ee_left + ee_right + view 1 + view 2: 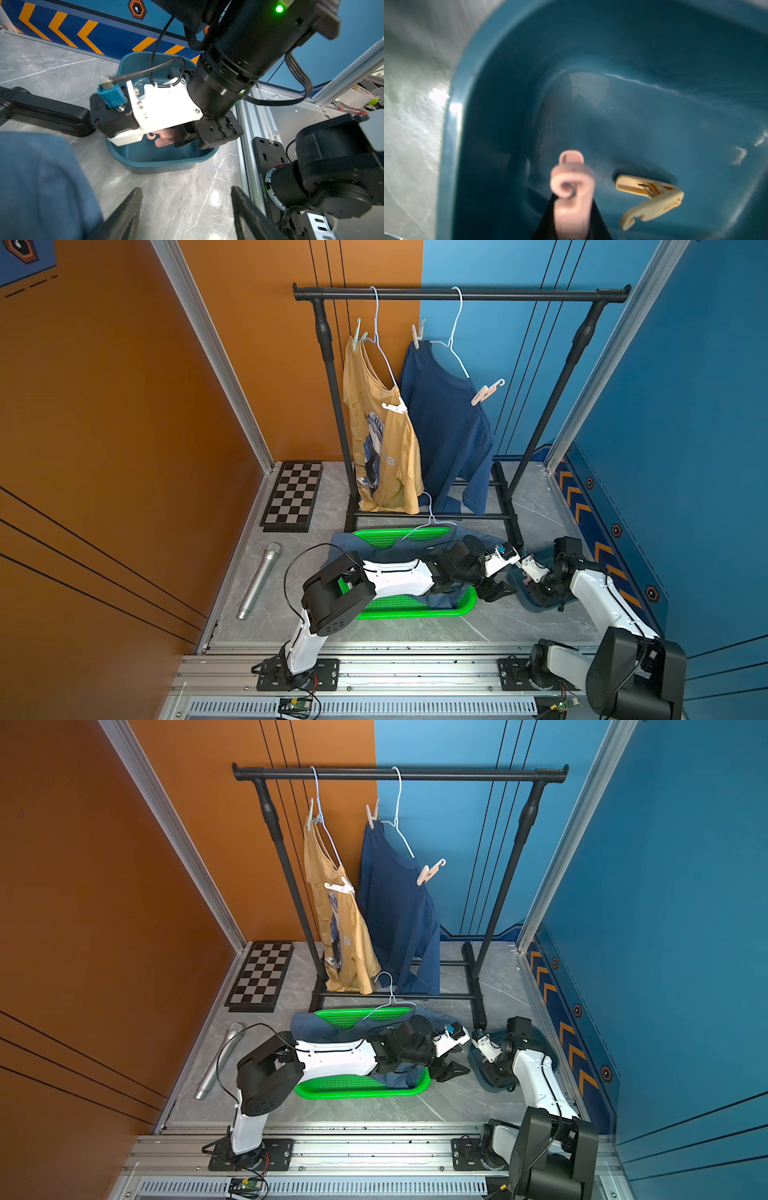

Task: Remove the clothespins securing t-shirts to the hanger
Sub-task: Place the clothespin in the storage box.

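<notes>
Evidently the right gripper (179, 137) pinches a pink clothespin (572, 187) inside the teal bin (166, 165) for dropping, while the left gripper (187, 212) hangs spread.

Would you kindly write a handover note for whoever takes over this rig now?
Right gripper: shut on a pink clothespin over the teal bin; a cream clothespin lies inside.
Left gripper: open, empty, beside the green basket.
Done: slate-blue shirt lies in the basket, no pins visible.
Left: pale green clothespin and white clothespin on the yellow shirt; upper peach clothespin and lower peach clothespin on the navy shirt.
</notes>
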Controlling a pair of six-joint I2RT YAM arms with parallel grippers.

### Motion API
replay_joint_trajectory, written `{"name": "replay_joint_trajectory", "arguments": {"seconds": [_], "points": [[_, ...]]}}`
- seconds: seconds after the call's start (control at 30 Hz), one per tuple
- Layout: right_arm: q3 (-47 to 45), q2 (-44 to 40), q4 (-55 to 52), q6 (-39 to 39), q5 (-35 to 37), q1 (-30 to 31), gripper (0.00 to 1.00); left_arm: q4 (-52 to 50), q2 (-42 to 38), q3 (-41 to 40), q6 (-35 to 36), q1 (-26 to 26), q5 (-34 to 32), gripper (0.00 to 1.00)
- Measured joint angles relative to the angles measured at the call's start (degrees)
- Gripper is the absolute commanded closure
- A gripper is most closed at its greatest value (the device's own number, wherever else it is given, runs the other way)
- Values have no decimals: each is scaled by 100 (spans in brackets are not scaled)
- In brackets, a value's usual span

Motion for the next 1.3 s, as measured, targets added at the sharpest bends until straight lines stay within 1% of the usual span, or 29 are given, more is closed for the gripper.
{"name": "replay_joint_trajectory", "arguments": {"seconds": [0.33, 0.5, 0.7, 0.87, 1.03, 1.17, 1.2, 1.3], "points": [[0, 26, 92, 0, 4, 2, 72, 2, 2, 2, -46, 11, 0, 31], [0, -48, 90, 2, 24, 2, 70, 0, 2, 2, -48, 26, 0, 31], [72, -575, 90, 76, 17, -4, 66, -2, -20, 2, -96, 81, 0, 31], [240, -997, 264, 507, -127, 68, 63, -2, -254, -66, -107, 94, 0, 31], [352, -1425, 496, 1064, -85, 339, 54, 2, -721, -280, -109, 166, 0, 30], [584, -1648, 680, 1508, 22, 640, 42, 37, -1088, -538, -131, 326, 0, 30], [678, -1696, 713, 1628, 61, 741, 37, 44, -1198, -640, -136, 402, 0, 30], [1010, -1788, 730, 1947, 223, 1003, 35, 39, -1469, -946, -162, 638, -2, 30]]}}
